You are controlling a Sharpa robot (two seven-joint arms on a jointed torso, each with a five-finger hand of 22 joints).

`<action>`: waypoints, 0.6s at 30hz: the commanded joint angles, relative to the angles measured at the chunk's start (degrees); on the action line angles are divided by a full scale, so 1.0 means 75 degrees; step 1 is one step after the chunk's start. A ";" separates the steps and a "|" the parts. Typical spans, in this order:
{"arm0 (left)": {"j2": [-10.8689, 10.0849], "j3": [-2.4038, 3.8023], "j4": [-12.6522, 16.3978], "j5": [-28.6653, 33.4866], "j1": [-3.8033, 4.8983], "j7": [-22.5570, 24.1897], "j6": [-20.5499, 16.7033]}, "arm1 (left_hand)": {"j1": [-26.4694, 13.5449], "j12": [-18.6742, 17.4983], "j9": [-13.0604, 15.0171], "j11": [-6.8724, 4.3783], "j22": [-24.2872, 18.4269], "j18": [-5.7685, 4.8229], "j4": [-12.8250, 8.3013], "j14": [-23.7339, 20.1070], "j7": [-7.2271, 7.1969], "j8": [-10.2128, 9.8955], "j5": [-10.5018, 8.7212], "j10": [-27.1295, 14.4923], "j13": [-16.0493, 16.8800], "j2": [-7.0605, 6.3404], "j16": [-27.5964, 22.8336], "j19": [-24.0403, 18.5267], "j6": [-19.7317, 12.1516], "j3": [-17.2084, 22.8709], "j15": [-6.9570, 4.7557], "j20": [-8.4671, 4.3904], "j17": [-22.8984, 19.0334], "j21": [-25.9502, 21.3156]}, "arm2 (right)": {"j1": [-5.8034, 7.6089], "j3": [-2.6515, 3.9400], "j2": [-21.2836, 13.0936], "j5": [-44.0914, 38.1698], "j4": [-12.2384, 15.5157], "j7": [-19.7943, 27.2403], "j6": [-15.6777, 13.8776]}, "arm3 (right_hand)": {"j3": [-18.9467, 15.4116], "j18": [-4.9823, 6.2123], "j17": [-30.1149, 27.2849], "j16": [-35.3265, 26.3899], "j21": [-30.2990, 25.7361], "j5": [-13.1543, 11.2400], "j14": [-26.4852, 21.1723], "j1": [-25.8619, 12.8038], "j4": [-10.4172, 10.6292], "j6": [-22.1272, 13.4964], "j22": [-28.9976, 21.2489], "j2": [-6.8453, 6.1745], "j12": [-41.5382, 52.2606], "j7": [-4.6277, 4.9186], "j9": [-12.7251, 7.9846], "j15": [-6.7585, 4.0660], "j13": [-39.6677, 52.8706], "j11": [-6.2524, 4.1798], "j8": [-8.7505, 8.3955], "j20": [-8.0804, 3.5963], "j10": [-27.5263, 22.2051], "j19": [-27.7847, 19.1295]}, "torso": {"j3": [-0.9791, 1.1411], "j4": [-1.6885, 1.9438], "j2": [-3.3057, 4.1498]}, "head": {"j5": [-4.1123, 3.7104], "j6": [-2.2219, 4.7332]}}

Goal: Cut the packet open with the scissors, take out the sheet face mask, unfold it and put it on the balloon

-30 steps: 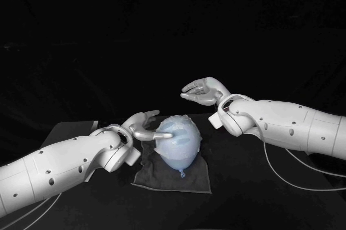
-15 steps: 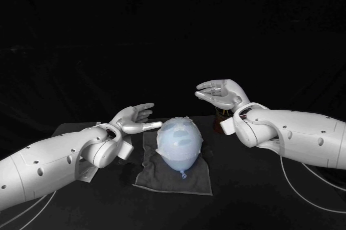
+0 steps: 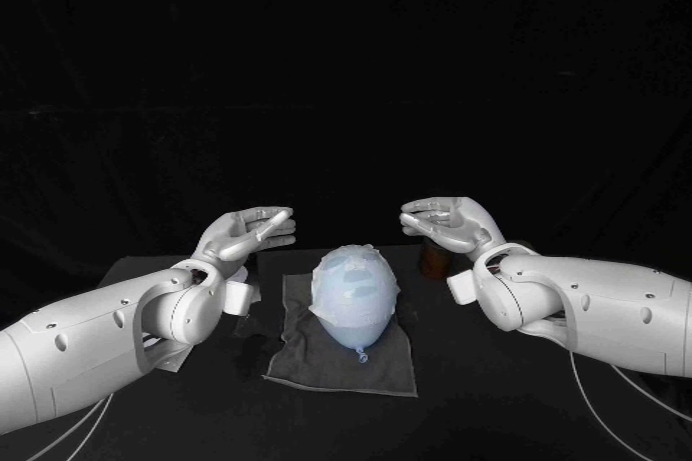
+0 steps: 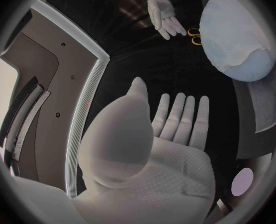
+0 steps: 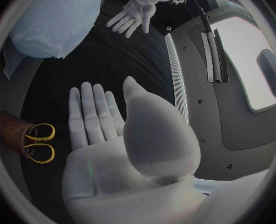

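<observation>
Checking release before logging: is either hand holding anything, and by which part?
Nothing held: left hand and right hand hover empty either side of the balloon.

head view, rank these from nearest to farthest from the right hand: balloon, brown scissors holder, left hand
1. brown scissors holder: just under the right hand, beside its wrist.
2. balloon: at the middle, between the two arms.
3. left hand: raised on the balloon's far side.

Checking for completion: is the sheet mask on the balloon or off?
On: the sheet mask lies spread over the balloon, leaving its narrow end bare.
</observation>
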 commanded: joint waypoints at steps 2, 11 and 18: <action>0.0093 0.0013 -0.0057 0.0784 -0.0077 0.1003 -0.0461 | 0.0033 -0.0104 0.0002 -0.0050 -0.0048 0.0176 -0.0021 0.0184 0.0251 0.0019 -0.0030 0.0150 -0.0031 0.0123 0.0013 0.0079 0.0125 -0.0029 -0.0035 0.0008 0.0005 0.0017 | -0.0108 0.0020 0.0079 0.0852 -0.0187 0.0264 0.0451 | -0.0039 0.0039 -0.0048 -0.0132 0.0023 -0.0028 -0.0098 0.0043 0.0048 -0.0053 -0.0037 0.0096 -0.0105 0.0182 -0.0035 0.0032 -0.0002 0.0032 -0.0062 0.0012 -0.0127 0.0055 | -0.0061 0.0045 -0.0167 | 0.0009 0.0048; 0.0251 0.0015 -0.0117 0.0899 -0.0133 0.1100 -0.0901 | 0.0112 -0.0684 -0.0093 -0.0124 -0.0327 -0.0101 -0.0019 -0.0802 0.0244 -0.0183 -0.0031 -0.0135 -0.0055 0.0173 -0.0617 -0.1202 0.0060 -0.0212 0.0042 0.0027 -0.0341 -0.0579 | -0.0205 0.0055 0.0187 0.1097 -0.0326 0.0339 0.0521 | -0.0057 0.0043 -0.0053 -0.0152 0.0013 -0.0027 -0.0082 0.0028 0.0075 -0.0040 -0.0050 0.0132 -0.0114 0.0190 -0.0042 0.0031 0.0003 0.0033 -0.0069 0.0012 -0.0122 0.0062 | -0.0030 0.0055 -0.0147 | 0.0109 0.0177; 0.0202 0.0037 0.0034 0.0639 -0.0154 0.0722 -0.0867 | -0.4795 -0.1499 -0.1821 -0.1699 -0.0738 -0.0592 -0.2244 -0.5175 -0.1399 -0.2695 -0.0401 -0.6362 -0.0525 0.0427 -0.1933 -0.5084 -0.5233 0.0438 -0.1563 -0.2215 -0.1440 -0.1470 | -0.0324 0.0278 0.0270 0.0999 -0.0149 0.0131 -0.0038 | -0.0989 -0.1355 -0.0784 -0.2456 -0.0901 -0.0395 -0.6874 -0.4710 -0.1928 -0.6214 -0.1063 0.0516 -0.0632 -0.1594 -0.2163 -0.1214 -0.0481 -0.1404 -0.1819 -0.2131 -0.7873 -0.6128 | -0.0010 0.0052 -0.0003 | 0.0182 0.0286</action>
